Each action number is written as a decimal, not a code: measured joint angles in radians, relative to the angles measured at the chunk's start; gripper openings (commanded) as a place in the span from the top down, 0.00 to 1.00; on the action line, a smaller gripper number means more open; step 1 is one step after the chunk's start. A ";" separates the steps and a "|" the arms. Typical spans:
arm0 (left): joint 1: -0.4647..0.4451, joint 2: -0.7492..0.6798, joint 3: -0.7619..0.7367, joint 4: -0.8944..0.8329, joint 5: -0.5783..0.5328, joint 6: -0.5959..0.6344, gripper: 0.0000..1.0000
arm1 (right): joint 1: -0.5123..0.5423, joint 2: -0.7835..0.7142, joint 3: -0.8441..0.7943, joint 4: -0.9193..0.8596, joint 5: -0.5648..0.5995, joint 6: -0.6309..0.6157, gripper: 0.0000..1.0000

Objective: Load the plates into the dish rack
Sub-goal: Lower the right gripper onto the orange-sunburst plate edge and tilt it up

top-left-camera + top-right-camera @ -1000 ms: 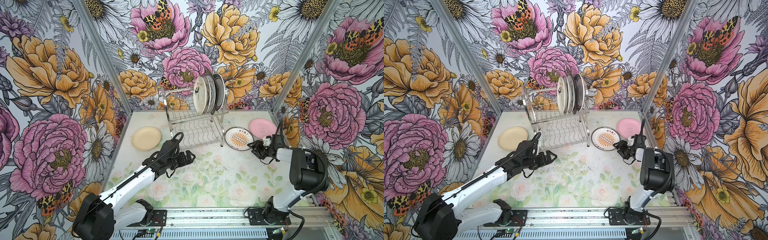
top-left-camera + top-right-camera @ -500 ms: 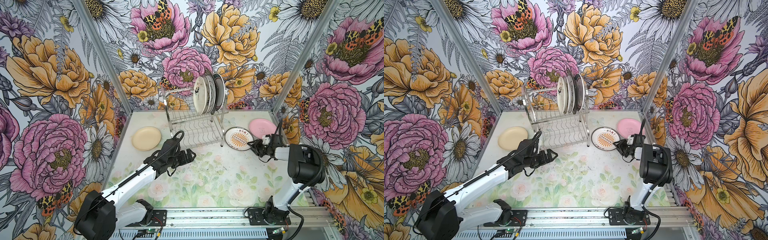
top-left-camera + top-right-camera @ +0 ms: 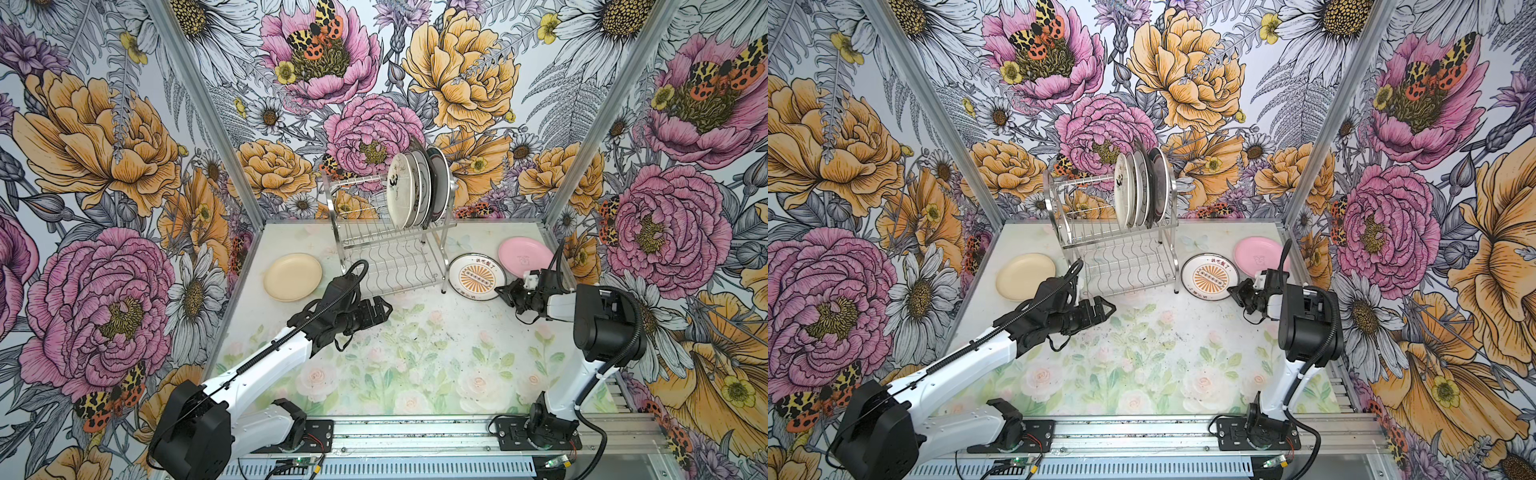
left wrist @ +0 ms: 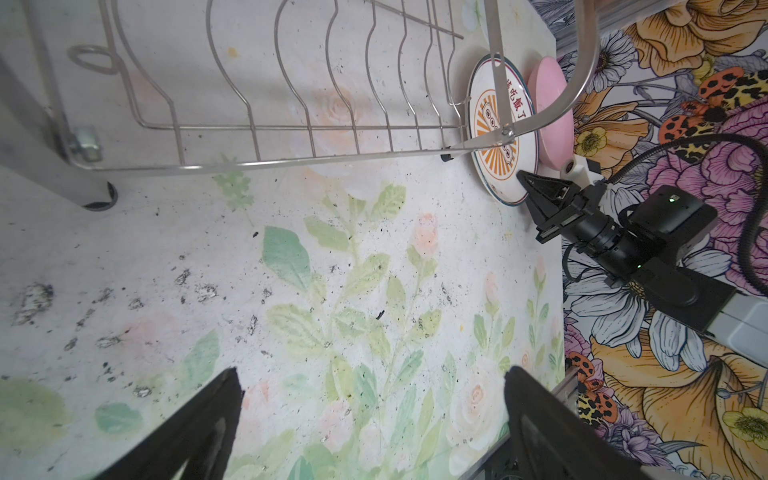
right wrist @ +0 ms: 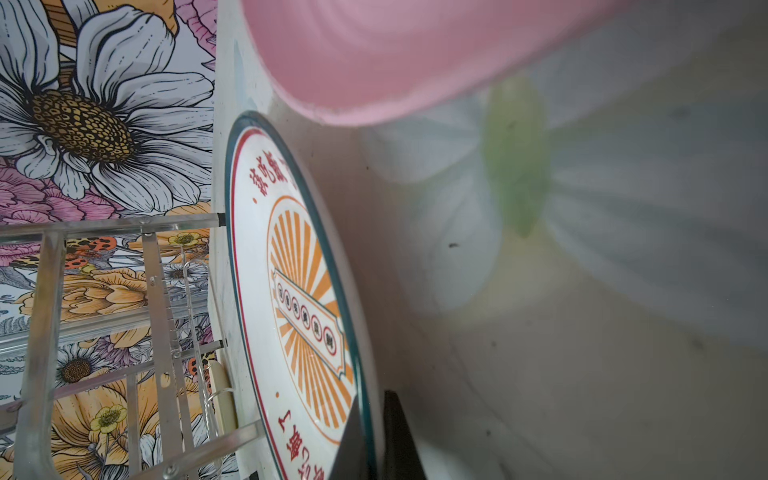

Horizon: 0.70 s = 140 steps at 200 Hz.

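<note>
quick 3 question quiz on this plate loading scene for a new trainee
1. True or false: the left tool stands open, holding nothing.
2. The right tool is shut on the rim of which? A plain pink round plate; B white round plate with orange sunburst and teal rim; C plain cream round plate.
3. How many plates are not yet in the shiny steel wire dish rack?
Key: 1 true; 2 B; 3 three.

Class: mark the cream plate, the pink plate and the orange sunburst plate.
cream plate (image 3: 292,276): in a top view, its centre.
pink plate (image 3: 524,256): in a top view, its centre.
orange sunburst plate (image 3: 477,277): in a top view, its sunburst centre.
</note>
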 measured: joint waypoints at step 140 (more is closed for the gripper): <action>-0.043 0.015 0.024 0.008 -0.002 0.004 0.01 | -0.062 -0.359 -0.050 -0.223 0.022 -0.005 1.00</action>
